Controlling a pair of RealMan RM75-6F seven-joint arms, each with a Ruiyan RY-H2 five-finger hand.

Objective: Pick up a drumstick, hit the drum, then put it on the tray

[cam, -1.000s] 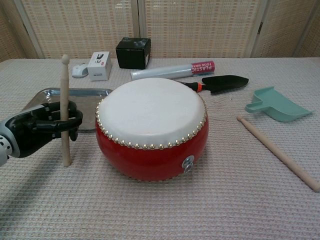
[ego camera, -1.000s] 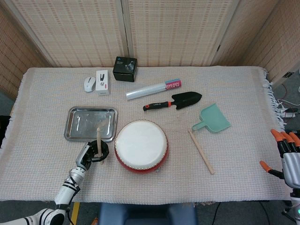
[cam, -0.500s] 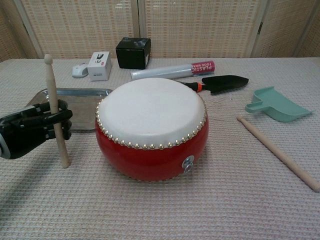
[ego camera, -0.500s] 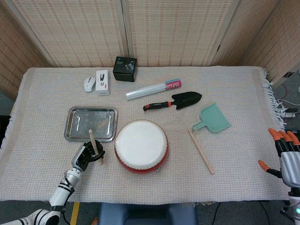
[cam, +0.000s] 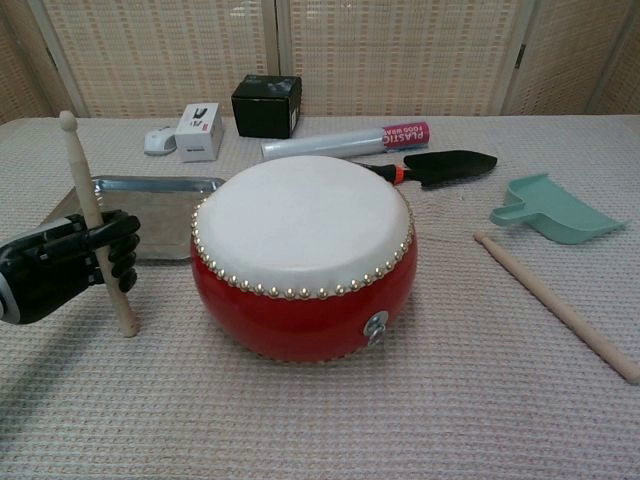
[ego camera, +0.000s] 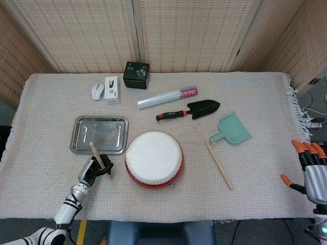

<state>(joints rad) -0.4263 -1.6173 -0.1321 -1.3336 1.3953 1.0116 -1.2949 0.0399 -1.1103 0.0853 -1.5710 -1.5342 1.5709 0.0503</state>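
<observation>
Drumstick in hand: a pale wooden drumstick with a round tip (cam: 92, 224) is gripped mid-shaft by the black left hand (cam: 62, 262), whose fingers are wrapped tight around it; it is held nearly upright, tip leaning away from the drum, lower end at or just above the cloth.
Position: the stick is held just beside the red drum with a white skin and brass studs (ego camera: 154, 159), on its left, in front of the shiny rectangular metal tray (ego camera: 82, 133).
Pick-up: judged done, since the stick is clamped in the hand.
Drum strike: cannot be told from these views; the stick is apart from the skin.
Placing on tray: not done; nothing is seen lying in the tray.
Second stick: another plain wooden drumstick (ego camera: 219, 165) lies flat on the cloth, right of the drum, near the teal plastic dustpan (ego camera: 233, 129).
Right hand: the grey right hand with orange fingertips (ego camera: 309, 169) is seen at the table's right edge, fingers spread, nothing held.
</observation>
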